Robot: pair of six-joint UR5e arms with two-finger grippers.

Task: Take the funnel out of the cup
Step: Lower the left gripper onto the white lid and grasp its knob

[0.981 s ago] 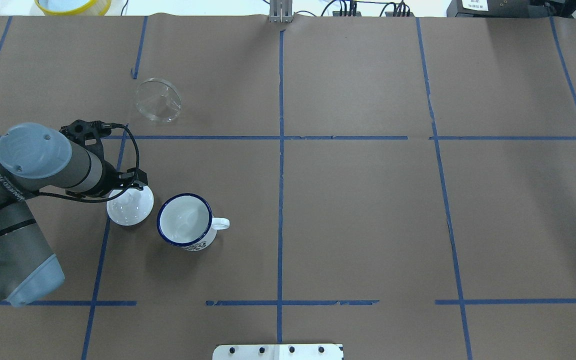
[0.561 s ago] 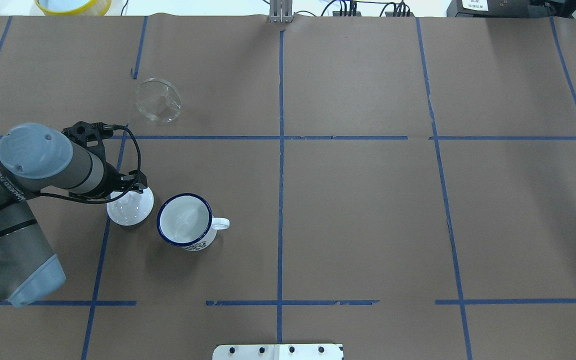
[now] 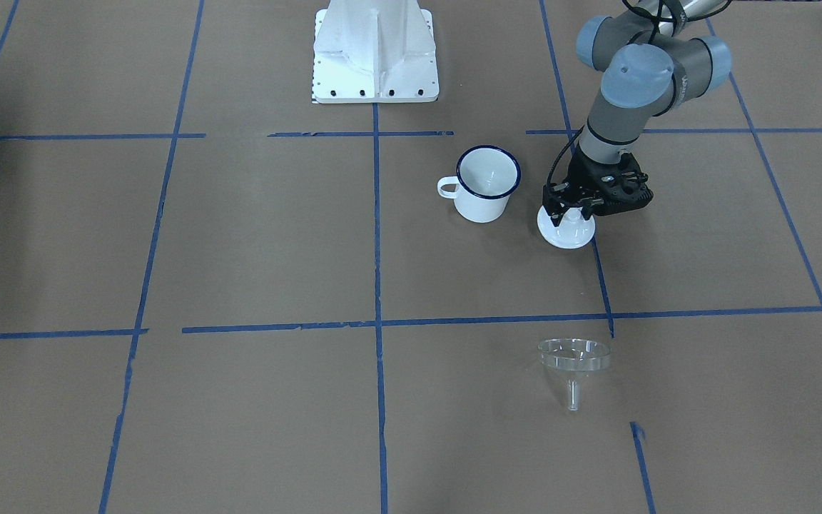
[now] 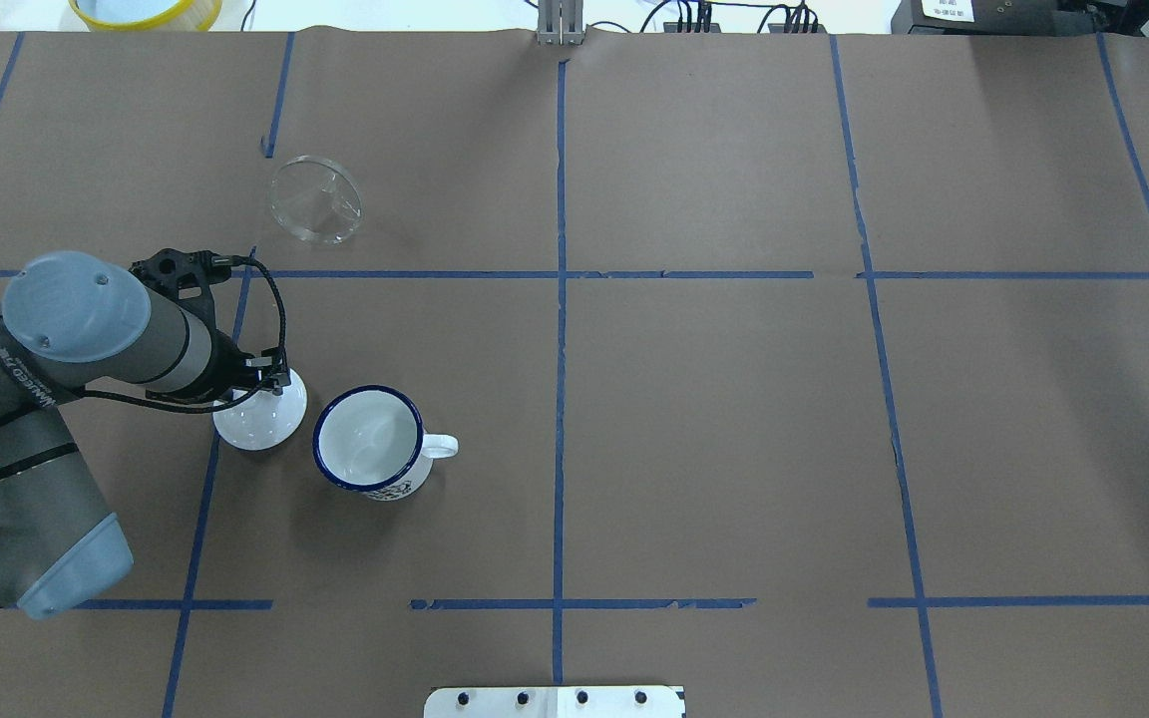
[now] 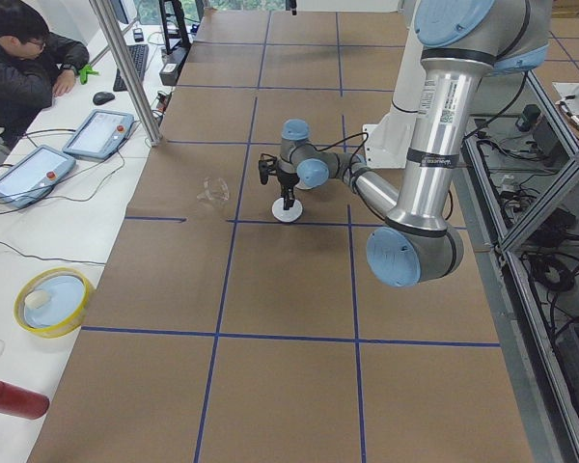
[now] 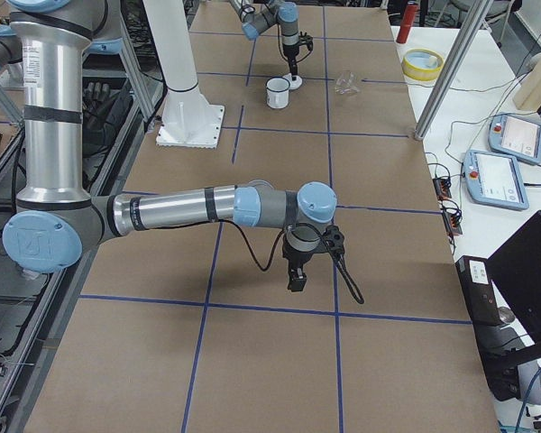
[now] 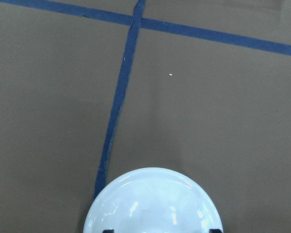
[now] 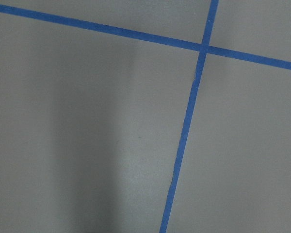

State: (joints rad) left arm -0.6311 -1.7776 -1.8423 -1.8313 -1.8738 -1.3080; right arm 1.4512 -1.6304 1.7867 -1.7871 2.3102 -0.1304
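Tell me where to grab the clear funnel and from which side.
Probably the upper rim of the funnel, from above on the robot's side: it lies tipped with its mouth open that way, its thin stem low on the table.

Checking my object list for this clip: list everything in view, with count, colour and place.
funnel: one, clear, lying on the table, apart from the cup.
cup: one, white with dark blue rim, upright, empty.
lid: one, white, flat beside the cup.
table: one, brown paper with blue tape grid.
dish: one, yellow-rimmed, on the white bench past the table.
cylinder: one, red, same bench.
pendants: two, grey, same bench.
operator: one, dark jacket, seated at that bench.
left gripper: one, black, open over the lid.
right gripper: one, black, over bare table; jaws open.
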